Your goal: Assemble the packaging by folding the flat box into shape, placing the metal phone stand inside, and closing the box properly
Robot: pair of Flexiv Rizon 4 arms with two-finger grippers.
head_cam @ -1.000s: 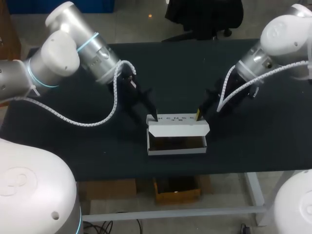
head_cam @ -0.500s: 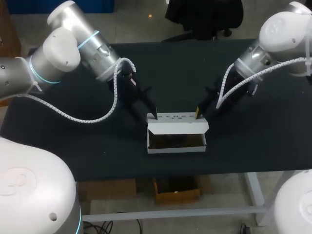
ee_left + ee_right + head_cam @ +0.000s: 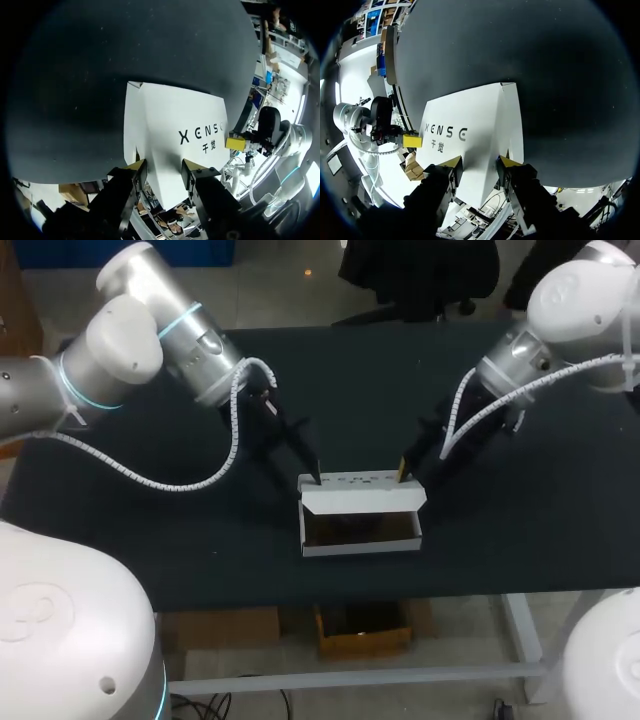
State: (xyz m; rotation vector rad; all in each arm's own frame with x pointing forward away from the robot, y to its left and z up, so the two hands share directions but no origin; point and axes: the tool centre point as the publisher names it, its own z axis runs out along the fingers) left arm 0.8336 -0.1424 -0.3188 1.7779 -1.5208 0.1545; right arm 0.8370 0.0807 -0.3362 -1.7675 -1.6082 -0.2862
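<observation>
Risks skewing or creasing the raised lid (image 3: 362,497) of the open box (image 3: 362,548) at 6 o'clock on the table (image 3: 520,540) through uneven pushing from the left gripper (image 3: 314,478) and right gripper (image 3: 403,474), both unclenched and spread at its 11 and 1 o'clock corners.

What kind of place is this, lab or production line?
Likely a robot test bench, not a line: the left gripper and right gripper both sit at one white box on a plain black table.

place: robot lab | cue: left arm (image 3: 130,340), right arm (image 3: 570,315), black table (image 3: 360,380)
</observation>
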